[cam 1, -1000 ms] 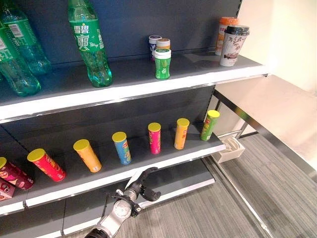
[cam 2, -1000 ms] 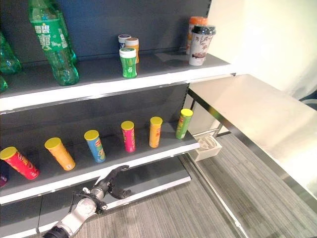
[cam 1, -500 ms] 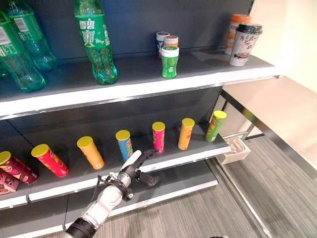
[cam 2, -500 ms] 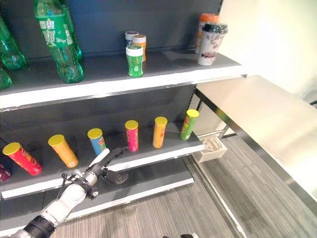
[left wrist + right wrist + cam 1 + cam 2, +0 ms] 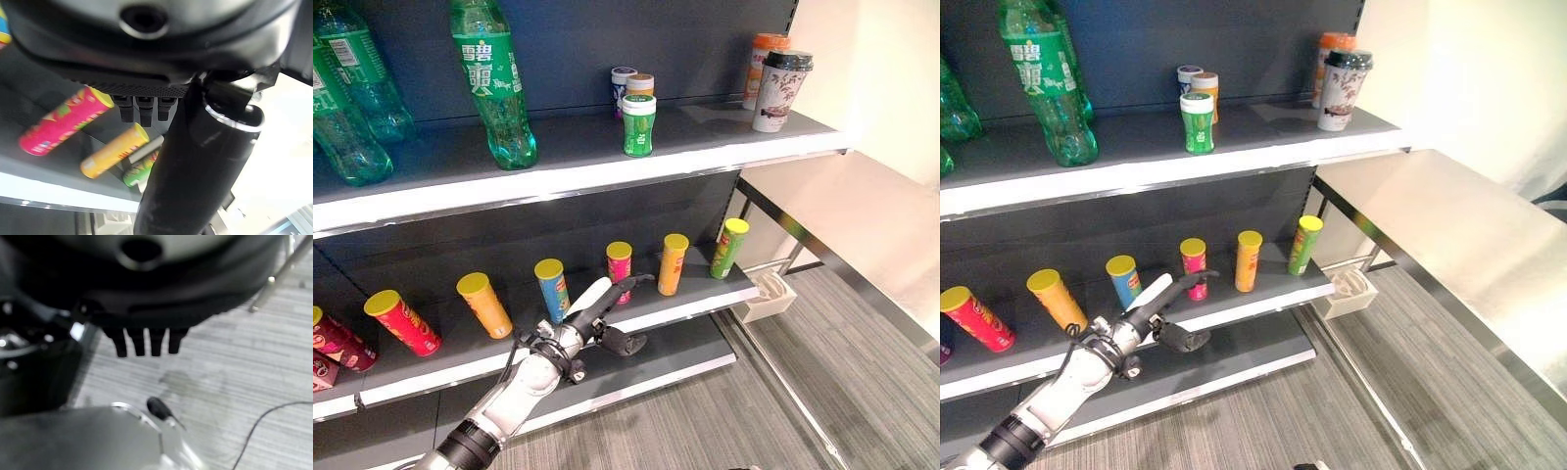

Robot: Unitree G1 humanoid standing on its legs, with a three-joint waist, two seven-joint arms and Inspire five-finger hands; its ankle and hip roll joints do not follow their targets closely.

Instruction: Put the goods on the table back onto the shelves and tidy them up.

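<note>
while empty, left hand [image 5: 592,315] with fingers straight and spread, just before pink can [image 5: 620,270]; right hand [image 5: 146,340] relaxed.

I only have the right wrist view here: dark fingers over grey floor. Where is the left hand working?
Observer: The left hand is raised at the front of the middle shelf, by the pink chip can.
Operator: Holding anything?
Observer: No. Its fingers are straight, and the pink chip can sits beyond them, ungrasped.
Operator: What flanks that can?
Observer: A blue chip can on its left and an orange chip can on its right.
</note>
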